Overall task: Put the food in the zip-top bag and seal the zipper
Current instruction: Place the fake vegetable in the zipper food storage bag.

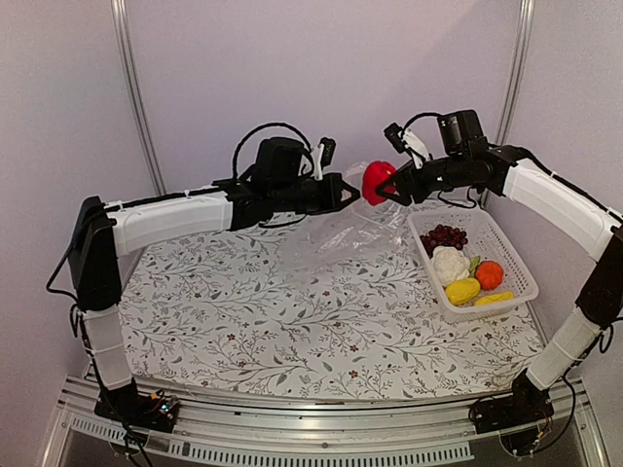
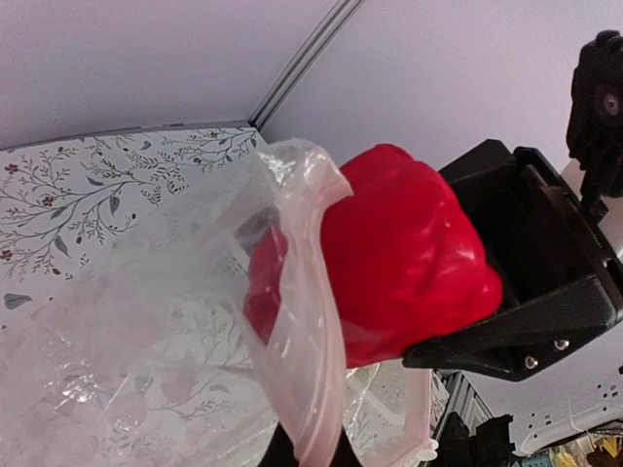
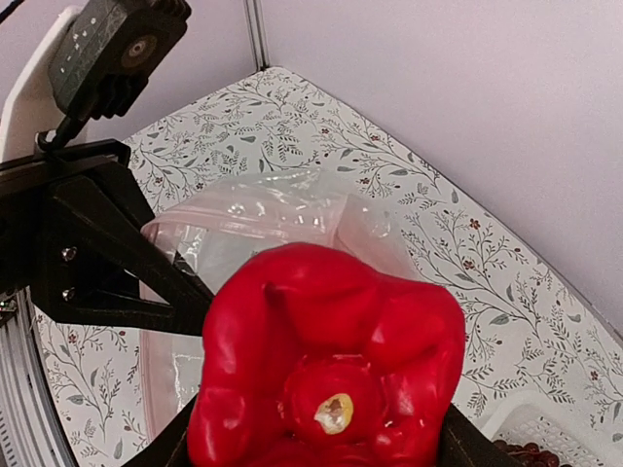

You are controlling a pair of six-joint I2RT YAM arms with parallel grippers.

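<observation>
Now one pepper (image 1: 376, 181) in right jaws, one bag (image 1: 341, 233) in left jaws — five foods (image 1: 454, 265) aside.

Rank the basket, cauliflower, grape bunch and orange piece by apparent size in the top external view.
Largest: white mesh basket
Next: cauliflower and grape bunch, too alike to split
Smallest: orange round piece

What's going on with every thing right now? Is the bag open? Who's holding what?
zip-top bag: lifted by its rim, mouth open, not sealed.
red pepper: held in the air at the bag's mouth, not fully inside.
left pincer: shut on the zip-top bag.
right pincer: part open around the red pepper.
white basket: upright, holding grape bunch, cauliflower, yellow lemon-like piece, orange round piece, banana.
</observation>
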